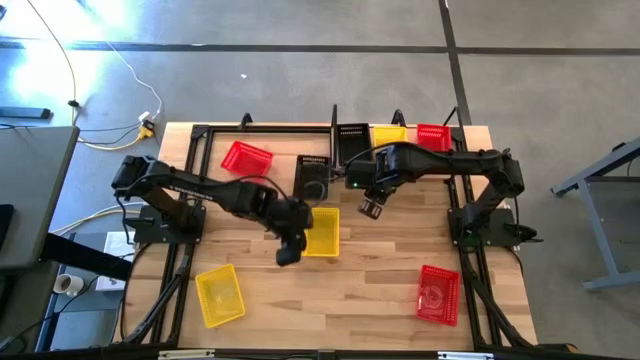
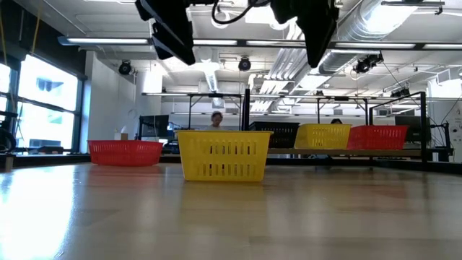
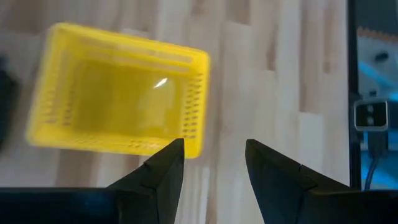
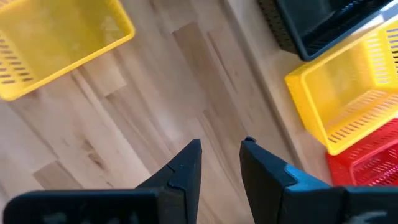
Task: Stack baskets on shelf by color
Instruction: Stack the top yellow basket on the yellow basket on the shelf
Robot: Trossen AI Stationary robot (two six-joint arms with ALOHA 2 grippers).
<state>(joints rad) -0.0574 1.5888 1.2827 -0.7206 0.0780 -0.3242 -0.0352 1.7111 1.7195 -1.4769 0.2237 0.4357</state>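
1. Yellow plastic, the centre basket (image 1: 322, 231) sits on the wooden table (image 1: 370, 285), open side up, well in front of the shelf (image 1: 345, 140).
2. Left gripper (image 1: 287, 250) hangs above that basket's left edge, fingers parted and holding nothing (bare wood shows between them in its wrist view).
3. Right gripper (image 1: 372, 207) hovers between the centre basket and the shelf, jaws apart, empty.
4. On the shelf stand a black basket (image 1: 352, 137), a yellow basket (image 1: 389, 134) and a red basket (image 1: 433, 136), side by side.
5. Loose baskets elsewhere: one red (image 1: 245, 157) left of the shelf, one black (image 1: 313, 172) just before it, one yellow (image 1: 219, 294) and one red (image 1: 438, 294) at the front.
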